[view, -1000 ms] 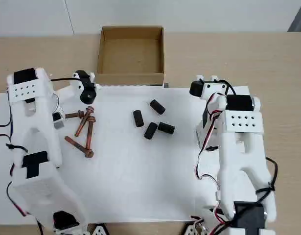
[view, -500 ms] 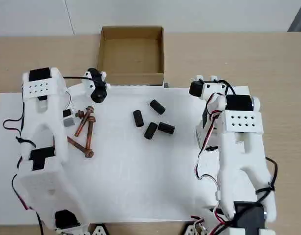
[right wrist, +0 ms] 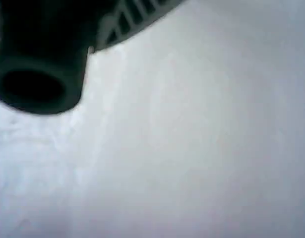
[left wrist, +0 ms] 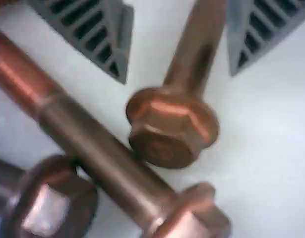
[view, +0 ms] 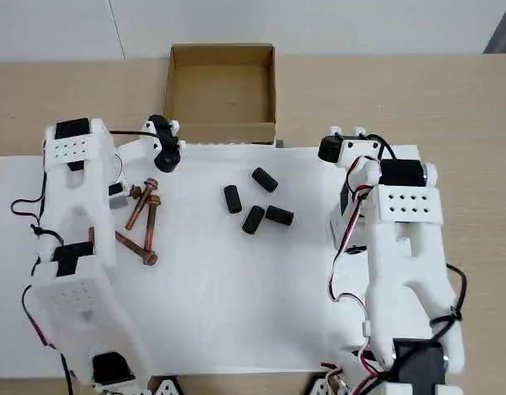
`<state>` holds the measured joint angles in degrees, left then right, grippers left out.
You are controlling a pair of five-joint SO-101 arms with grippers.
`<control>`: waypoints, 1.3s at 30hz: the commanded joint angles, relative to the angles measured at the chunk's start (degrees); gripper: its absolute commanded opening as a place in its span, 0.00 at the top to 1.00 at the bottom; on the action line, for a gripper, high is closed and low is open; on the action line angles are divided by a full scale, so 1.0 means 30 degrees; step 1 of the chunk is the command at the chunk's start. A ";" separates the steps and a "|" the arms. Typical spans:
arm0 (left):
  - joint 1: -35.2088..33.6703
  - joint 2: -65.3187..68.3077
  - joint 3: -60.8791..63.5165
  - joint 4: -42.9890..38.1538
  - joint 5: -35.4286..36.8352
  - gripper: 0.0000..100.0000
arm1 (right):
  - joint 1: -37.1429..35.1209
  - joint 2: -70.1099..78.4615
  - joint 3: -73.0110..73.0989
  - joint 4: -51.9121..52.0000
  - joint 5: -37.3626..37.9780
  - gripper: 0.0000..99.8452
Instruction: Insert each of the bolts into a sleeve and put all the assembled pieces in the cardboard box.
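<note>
High view: five bolts [view: 151, 222] lie at the left of the white sheet [view: 236, 304]. Four sleeves [view: 253, 219] lie mid-sheet, and the cardboard box [view: 222, 132] stands beyond.

Left wrist view: the left gripper [left wrist: 179, 34] is spread wide, straddling one bolt's shank.

Right wrist view: a black sleeve [right wrist: 38, 64] sits against the right gripper [right wrist: 127, 17]; whether it is gripped cannot be told.

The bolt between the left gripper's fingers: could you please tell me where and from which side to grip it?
Probably the shank of the bolt, from above with the left gripper: it lies flat on the white mat, straight and smooth, between the open fingers; the flanged head is wider.
</note>
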<state>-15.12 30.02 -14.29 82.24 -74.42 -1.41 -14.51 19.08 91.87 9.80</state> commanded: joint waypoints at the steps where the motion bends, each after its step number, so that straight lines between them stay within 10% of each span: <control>1: 0.0234 -0.0059 -0.0718 -0.0322 -0.1114 0.90 | 0.0132 -0.0747 -0.0088 -0.0103 0.0147 0.99; 29: 0.0498 0.2725 -0.3092 0.0645 -0.0410 1.00 | 0.0073 -0.0894 -0.0059 -0.0103 0.0147 0.99; 39: 0.0645 0.2667 -0.8396 0.6037 -0.0293 1.00 | 0.0073 -0.0982 -0.0205 -0.0103 0.0147 0.99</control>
<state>-13.98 39.08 -33.80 96.84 -74.42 -1.41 -14.51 19.08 91.87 9.80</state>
